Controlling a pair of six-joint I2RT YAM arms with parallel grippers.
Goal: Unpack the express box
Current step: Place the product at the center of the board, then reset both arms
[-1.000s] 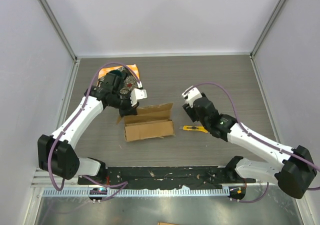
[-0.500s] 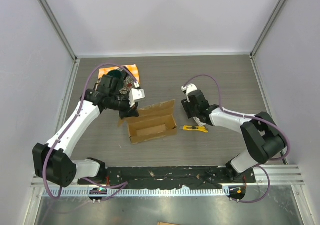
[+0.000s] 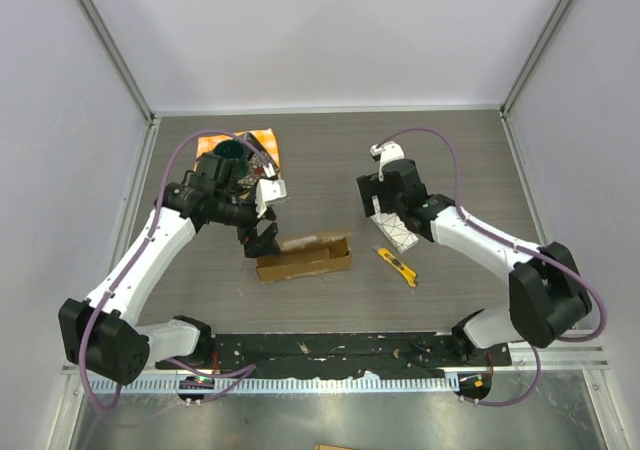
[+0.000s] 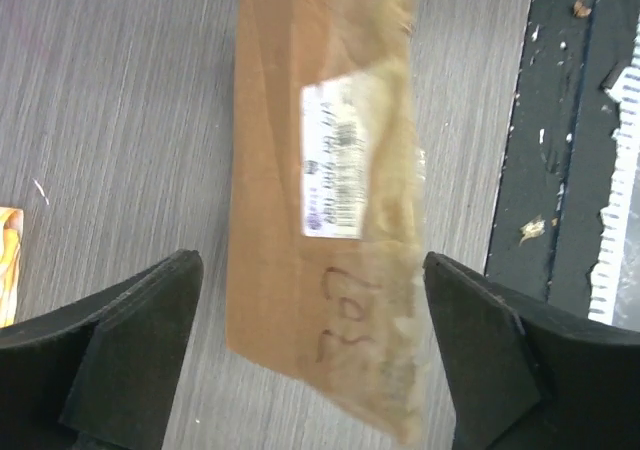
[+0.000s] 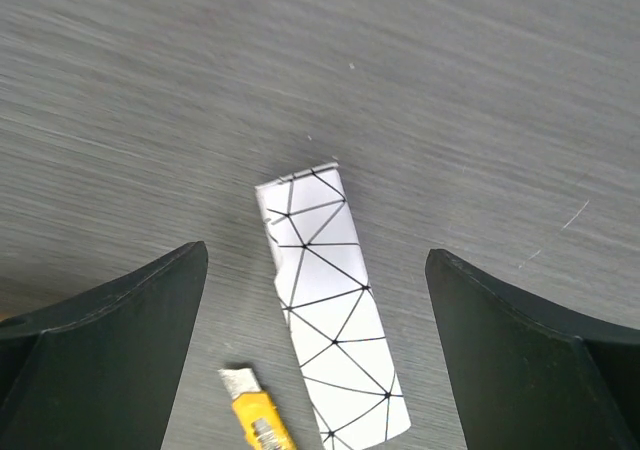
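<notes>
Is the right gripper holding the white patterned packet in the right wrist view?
No, the right gripper is open and the packet lies flat on the table, touching neither finger.

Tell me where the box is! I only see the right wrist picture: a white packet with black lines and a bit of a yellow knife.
Observer: The box lies on the table to the left of the knife, by the left arm.
Operator: Is that arm holding it?
Observer: No. The left jaws stand wide open over the box's left end, with a gap on each side.
Operator: Is anything written on it?
Observer: Yes, the left wrist view shows a white printed label and a handwritten mark beside it.
</notes>
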